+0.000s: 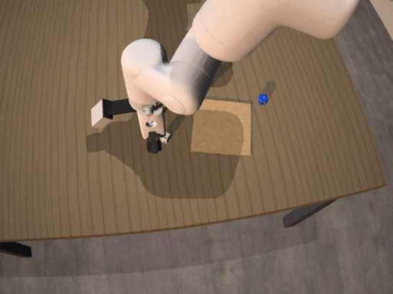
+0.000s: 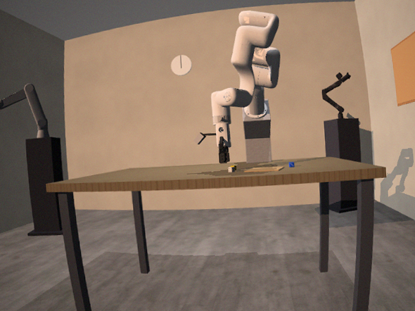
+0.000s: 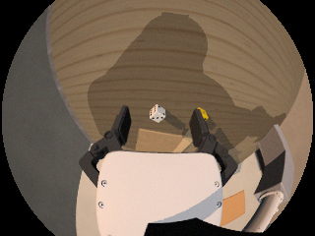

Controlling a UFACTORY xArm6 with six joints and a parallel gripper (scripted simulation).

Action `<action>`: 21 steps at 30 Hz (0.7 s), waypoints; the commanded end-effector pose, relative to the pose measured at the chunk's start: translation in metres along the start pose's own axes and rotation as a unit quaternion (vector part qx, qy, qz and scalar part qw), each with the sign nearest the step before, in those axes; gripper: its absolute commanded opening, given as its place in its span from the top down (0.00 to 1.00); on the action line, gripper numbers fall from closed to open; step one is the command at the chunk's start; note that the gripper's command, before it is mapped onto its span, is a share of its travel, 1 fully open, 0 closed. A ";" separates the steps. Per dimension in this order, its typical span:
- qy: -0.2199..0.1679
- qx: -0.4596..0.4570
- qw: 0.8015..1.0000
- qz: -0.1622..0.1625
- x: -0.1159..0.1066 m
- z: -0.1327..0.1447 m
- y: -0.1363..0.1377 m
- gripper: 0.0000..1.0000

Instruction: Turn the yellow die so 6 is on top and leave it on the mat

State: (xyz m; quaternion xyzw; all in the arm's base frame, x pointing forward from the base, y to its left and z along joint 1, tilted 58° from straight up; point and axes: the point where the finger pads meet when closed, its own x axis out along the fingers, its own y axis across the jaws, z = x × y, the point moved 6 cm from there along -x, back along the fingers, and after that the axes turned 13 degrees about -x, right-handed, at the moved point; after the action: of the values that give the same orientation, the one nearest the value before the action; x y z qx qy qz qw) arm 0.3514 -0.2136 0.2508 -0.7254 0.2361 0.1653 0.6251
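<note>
The yellow die point(image 3: 203, 114) sits on the tabletop point(image 1: 40, 139) off the mat point(image 1: 223, 141), partly hidden behind one gripper finger, with a white die point(image 3: 157, 113) centred between the jaws. Descending now risks grabbing or nudging the white one (wrong target). The gripper point(image 3: 160, 125) is fully spread, empty.

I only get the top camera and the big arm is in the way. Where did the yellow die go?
Observer: The wrist camera shows the yellow die peeking out behind one fingertip, on the bare wood, not on the mat.
Operator: Is the claw holding anything?
Observer: No. The wrist camera shows the gripper wide open and empty; a white die lies on the wood beyond the gap.
Operator: Is the claw touching the table?
Observer: The side camera shows it pointing straight down, low over the table; I cannot tell whether it touches.
</note>
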 end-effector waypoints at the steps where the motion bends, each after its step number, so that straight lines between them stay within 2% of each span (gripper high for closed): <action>1: 0.001 0.000 1.000 0.000 0.000 0.000 0.000 0.00; 11: 0.001 0.000 1.000 0.000 0.000 0.001 0.004 0.00; 21: 0.001 0.000 1.000 0.000 0.000 0.013 0.053 0.00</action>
State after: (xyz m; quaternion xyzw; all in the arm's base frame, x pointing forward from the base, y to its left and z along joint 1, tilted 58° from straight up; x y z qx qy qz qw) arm 0.3308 -0.2088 0.2178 -0.7244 0.2367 0.1673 0.6255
